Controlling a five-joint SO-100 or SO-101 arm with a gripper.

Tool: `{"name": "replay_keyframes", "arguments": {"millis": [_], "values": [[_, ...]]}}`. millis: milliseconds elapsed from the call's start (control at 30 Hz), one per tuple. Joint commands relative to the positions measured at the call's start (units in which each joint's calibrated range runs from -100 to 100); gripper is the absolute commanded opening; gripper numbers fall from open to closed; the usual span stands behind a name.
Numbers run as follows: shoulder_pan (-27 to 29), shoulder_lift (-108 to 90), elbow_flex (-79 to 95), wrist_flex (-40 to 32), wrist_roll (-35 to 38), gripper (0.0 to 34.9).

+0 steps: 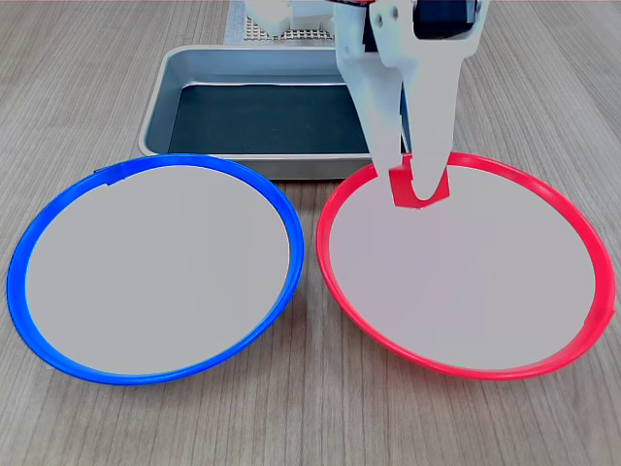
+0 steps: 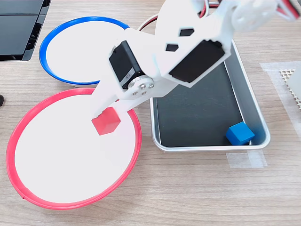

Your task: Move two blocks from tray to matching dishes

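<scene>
Pinching the red block (image 2: 106, 122), the claw (image 2: 107, 114) hangs over the red-rimmed dish (image 2: 28, 127).

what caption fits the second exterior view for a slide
Gripper holds the red block over the red-rimmed dish; the blue block waits in the tray.

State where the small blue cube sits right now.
In the second exterior view, the small blue cube rests in the grey metal tray, at its lower right corner; the arm hides it in the first exterior view.
</scene>
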Motion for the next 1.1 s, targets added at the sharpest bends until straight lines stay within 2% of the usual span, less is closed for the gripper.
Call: {"name": "replay_keyframes", "arguments": {"millis": [0, 67, 100, 133, 167, 333, 467, 600, 633, 767, 900, 1067], "values": [[0.0, -1.3, -1.9, -0.2, 0.3, 20.0], [0.3, -3.2, -1.4, 1.3, 0.3, 18.9], [0.5, -5.2, -0.6, 2.7, 0.3, 16.8], [0.6, -7.4, 0.2, 4.5, 0.4, 6.2], [0.7, -10.4, 1.2, 7.3, 0.8, 0.4], [1.9, -28.2, 10.1, 30.6, 7.8, 0.2], [4.7, -41.9, 22.5, 42.3, 12.7, 0.2], [2.8, -43.1, 26.3, 41.8, 8.5, 0.3], [1.6, -42.5, 26.4, 41.4, 7.4, 1.3], [-4.8, -41.2, 26.2, 42.9, 5.1, 9.5], [-7.6, -40.6, 26.9, 42.5, 3.5, 14.8], [-10.3, -38.1, 28.0, 41.5, 0.5, 15.6]]}}
